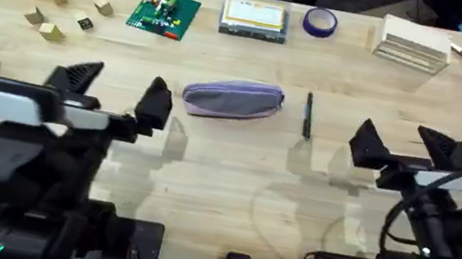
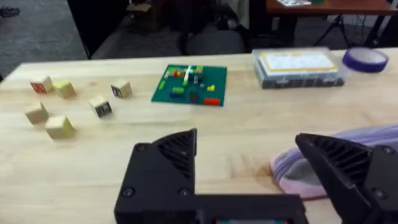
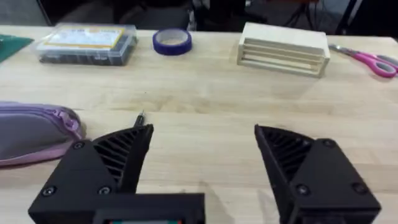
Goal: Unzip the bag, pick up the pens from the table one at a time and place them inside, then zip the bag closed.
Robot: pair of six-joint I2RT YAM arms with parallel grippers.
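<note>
We see the closed bag [image 1: 233,98] lying mid-counter [image 1: 231,185], one pen [image 1: 308,116] just to its right; left fingers [image 1: 121,94] and right fingers [image 1: 404,143] gape wide, holding nothing.

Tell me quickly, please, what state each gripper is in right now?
Left gripper: open, holding nothing, just left of the bag.
Right gripper: open, holding nothing, to the right of the pen.

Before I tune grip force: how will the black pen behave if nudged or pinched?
The black pen looks slim and round, so it would probably roll if nudged sideways. It lies flat on the table, leaving little to pinch. Likely light and stiff.
</note>
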